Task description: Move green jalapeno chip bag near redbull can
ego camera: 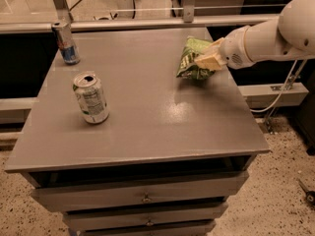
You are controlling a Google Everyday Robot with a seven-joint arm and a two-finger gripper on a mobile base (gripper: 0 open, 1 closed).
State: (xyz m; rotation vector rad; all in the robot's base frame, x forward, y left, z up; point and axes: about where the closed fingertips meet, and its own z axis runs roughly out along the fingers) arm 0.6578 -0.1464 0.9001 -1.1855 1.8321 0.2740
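Setting: a grey tabletop [147, 132] on top of a drawer unit, standing on a speckled floor [280, 200] in a dim room.
Drawer fronts: grey drawers [142, 198] stacked under the near edge of the tabletop, each with a small knob in the middle.
Silver-white can: a short, wide soda can [91, 97] with small print stands upright on the left part of the tabletop, its top opened.
Green jalapeno chip bag: the green jalapeno chip bag [188, 63] is at the right side of the tabletop, past the middle. It is crumpled and tilted, its upper right part raised and its lower edge just off the surface. It is well apart from both cans.
Pincer: the pincer [205, 58] is at the bag's right side, its cream fingers [209, 62] closed on the raised part of the bag.
Arm: the white arm [266, 36] reaches in from the right edge of the view, above the right rim of the tabletop.
Cable: a pale cable [280, 95] hangs beneath the arm, off the right of the tabletop.
Redbull can: the redbull can [65, 43] stands upright at the far left corner of the tabletop, across its width from the bag.
Background: a pale rail [147, 22] runs along behind the far edge, with upright posts rising from it.
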